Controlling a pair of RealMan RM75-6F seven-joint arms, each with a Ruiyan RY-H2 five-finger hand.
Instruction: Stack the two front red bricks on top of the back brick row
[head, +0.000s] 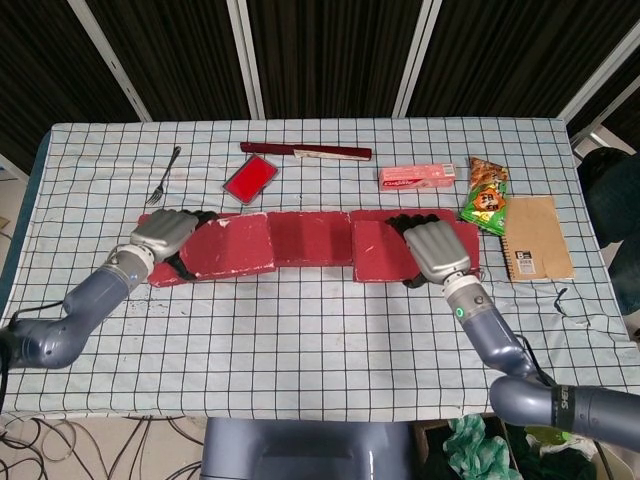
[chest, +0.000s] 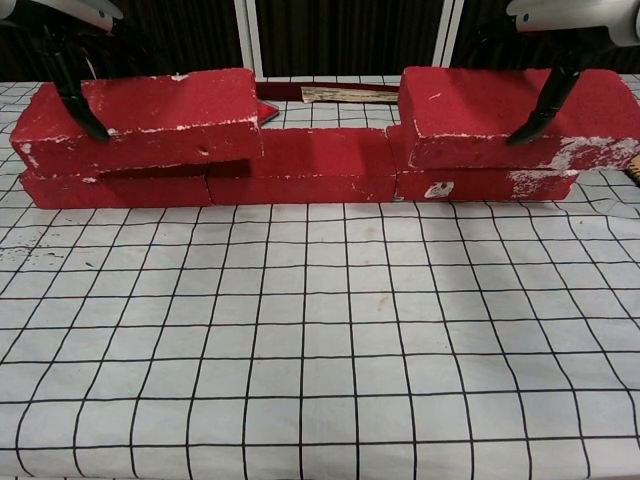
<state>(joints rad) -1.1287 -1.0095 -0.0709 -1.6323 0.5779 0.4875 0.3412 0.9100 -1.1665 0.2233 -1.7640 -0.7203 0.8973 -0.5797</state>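
The chest view cut off both hands at its top edge, showing only dark fingers hooked over brick faces. Two front bricks were counted: the left hand gripped the left brick, thumb on its near face and fingers over the far edge, the brick tilted so its outer end hung above the back row while a gap showed beneath its inner end. The right hand clasped the right brick, which was held above the row's right end. Only the row's middle brick lay uncovered between the hands. Beyond them lay one fork, one red case, one toothpaste box, and, outward of the right hand, one notebook.
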